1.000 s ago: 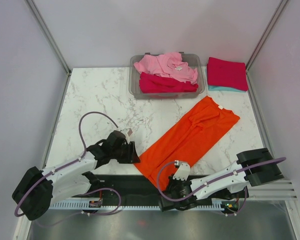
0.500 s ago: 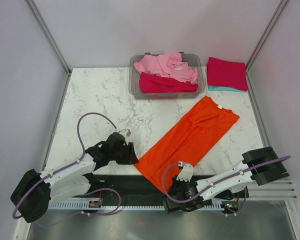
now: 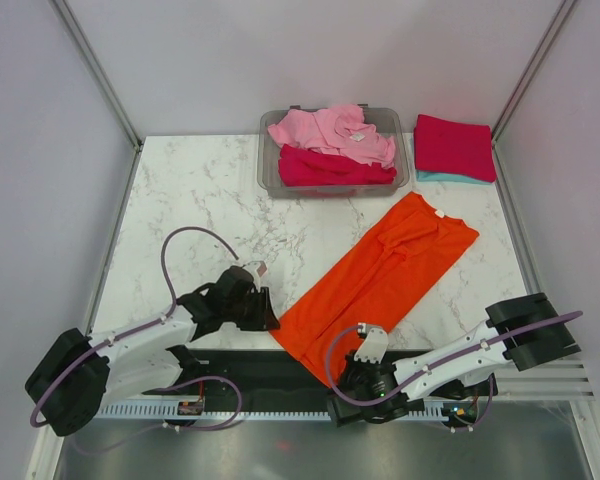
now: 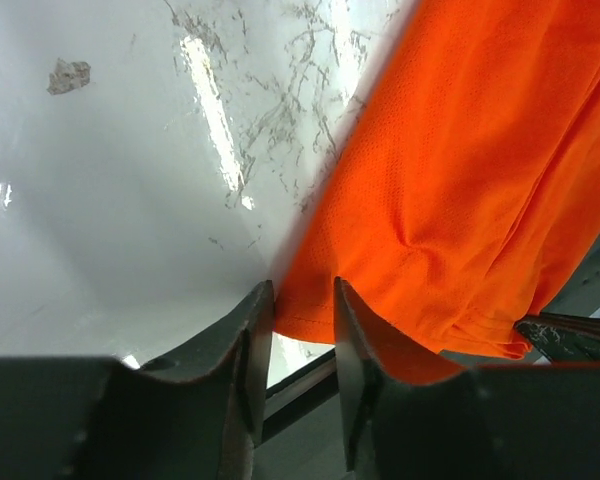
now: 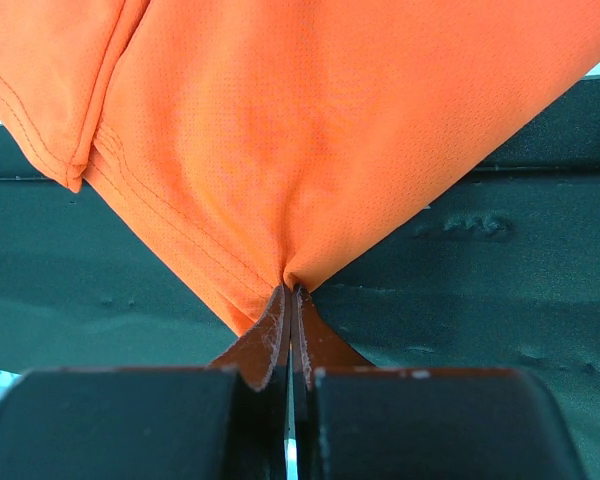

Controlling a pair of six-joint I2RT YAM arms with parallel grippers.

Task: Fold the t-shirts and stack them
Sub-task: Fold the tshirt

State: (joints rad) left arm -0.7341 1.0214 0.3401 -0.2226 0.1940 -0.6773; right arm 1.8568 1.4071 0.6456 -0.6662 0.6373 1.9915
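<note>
Spreading diagonally over the marbled surface, the orange t-shirt lies as a long, half-folded band from the far right down to the near edge. Its hem overhangs the dark strip in front of the arm bases, likely so both arms can reach it. Behind it stands the grey bin, holding a crumpled pink t-shirt on top of a crimson t-shirt, both unfolded. To the right of the bin, close behind the orange band's far end, a folded crimson t-shirt rests on a teal t-shirt, the stack begun. The right hand has its fingers pressed together, clamped on a pinch of the orange hem. The left hand has its fingers apart, straddling the hem's left corner without pinching it. A matched grip would let the hem lift evenly. Nothing blocks the fold toward the collar, though the bin sits near that end.
</note>
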